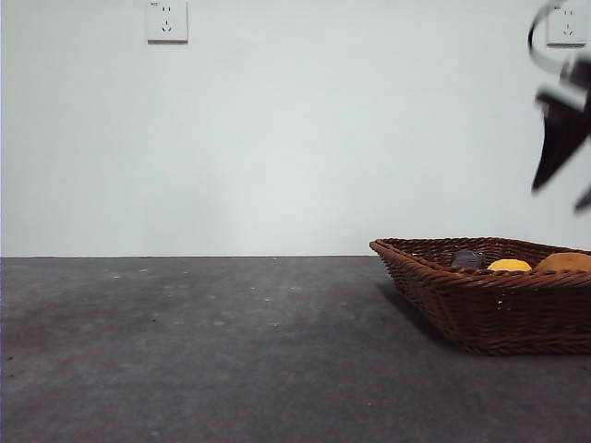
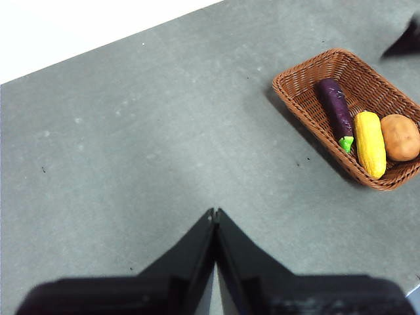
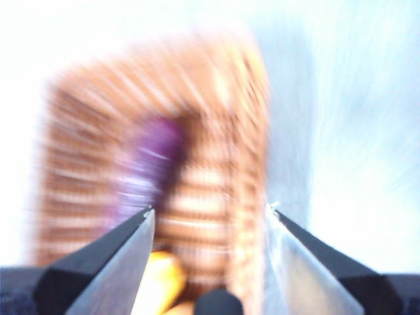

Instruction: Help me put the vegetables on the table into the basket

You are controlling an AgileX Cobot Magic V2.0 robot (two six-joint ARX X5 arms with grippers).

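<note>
Now, starting at the left of the front view, you have only bare table (image 1: 185, 351) under a white wall; no vegetable lies on it. In the left wrist view the left gripper (image 2: 214, 213) waits high over the grey surface with its jaws pressed together, holding nothing.

Moving right, the basket (image 1: 480, 300) sits at the lower right of the front frame, cut by the edge. All three vegetables lie inside it: in the left wrist view the eggplant (image 2: 335, 108), the yellow vegetable (image 2: 370, 143) and the potato (image 2: 400, 137) rest side by side, with the yellow one between the other two. From the front you see only their tops above the rim.

At the upper right of the front frame the right gripper (image 1: 560, 138) hangs dark above the basket. Its wrist view is badly blurred, yet its jaws (image 3: 210, 216) stand clearly apart with nothing between them, the basket below.

Judged from this, the last placement looks done and the task is essentially complete. Your next move need only be to bring the right arm clear of the basket and park it
</note>
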